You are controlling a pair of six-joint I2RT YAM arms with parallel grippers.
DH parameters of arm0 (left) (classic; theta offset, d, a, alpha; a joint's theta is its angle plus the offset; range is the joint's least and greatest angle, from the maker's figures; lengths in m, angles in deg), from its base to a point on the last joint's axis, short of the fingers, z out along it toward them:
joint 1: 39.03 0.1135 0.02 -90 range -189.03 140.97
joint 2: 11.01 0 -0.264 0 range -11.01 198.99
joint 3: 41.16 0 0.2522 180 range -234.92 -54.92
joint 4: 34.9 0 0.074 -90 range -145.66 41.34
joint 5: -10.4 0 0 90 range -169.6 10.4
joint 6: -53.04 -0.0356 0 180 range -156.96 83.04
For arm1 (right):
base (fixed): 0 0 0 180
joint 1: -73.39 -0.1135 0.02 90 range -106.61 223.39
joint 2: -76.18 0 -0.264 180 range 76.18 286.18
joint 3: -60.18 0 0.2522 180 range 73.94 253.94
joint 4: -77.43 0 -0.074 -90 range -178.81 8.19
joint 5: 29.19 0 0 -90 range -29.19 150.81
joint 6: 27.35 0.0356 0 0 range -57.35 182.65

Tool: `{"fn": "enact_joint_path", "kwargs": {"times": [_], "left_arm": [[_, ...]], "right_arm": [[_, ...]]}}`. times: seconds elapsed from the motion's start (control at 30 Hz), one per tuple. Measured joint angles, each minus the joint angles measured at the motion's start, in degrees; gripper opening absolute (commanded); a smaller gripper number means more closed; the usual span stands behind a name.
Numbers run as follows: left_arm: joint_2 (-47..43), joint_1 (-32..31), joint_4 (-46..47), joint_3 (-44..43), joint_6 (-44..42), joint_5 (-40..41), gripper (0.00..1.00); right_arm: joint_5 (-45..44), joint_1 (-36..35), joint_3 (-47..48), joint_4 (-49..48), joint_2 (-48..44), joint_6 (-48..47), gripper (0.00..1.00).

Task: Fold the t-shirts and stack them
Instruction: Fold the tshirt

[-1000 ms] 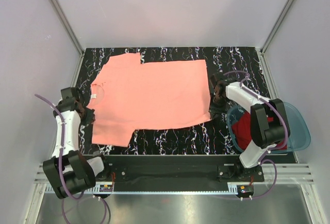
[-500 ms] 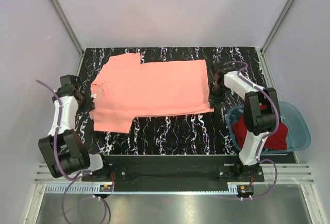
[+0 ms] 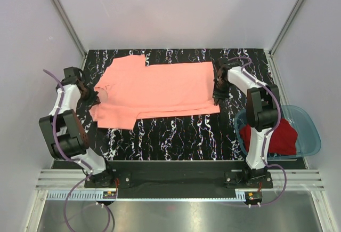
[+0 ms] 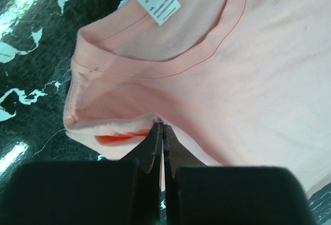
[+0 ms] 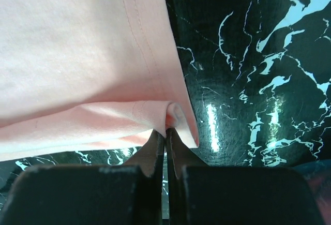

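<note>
Salmon-pink t-shirt [image 3: 160,90] clamped in left tool [image 4: 162,129], right tool [image 5: 165,132].

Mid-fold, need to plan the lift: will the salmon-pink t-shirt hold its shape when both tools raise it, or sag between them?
Probably sags: the salmon-pink t-shirt bunches into soft folds where the left tool and right tool pinch it. Likely light, since thin pinches hold the edge. It may drag on the glossy table rather than slide cleanly.

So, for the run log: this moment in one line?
left fingers: shut on salmon-pink t-shirt near collar | right fingers: shut on its hem corner | dark red t-shirt: in basin
</note>
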State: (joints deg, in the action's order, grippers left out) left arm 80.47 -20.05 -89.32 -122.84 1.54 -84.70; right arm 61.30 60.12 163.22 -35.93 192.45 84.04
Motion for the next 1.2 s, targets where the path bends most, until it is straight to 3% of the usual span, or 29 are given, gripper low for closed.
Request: {"fn": "enact_joint_path", "kwargs": {"times": [1.2], "left_arm": [[13.9, -0.5, -0.5, -11.6, -4.0, -2.0, 0.00]], "right_arm": [[-0.4, 2.0, 5.0, 2.4, 4.8, 1.4, 0.00]]}}
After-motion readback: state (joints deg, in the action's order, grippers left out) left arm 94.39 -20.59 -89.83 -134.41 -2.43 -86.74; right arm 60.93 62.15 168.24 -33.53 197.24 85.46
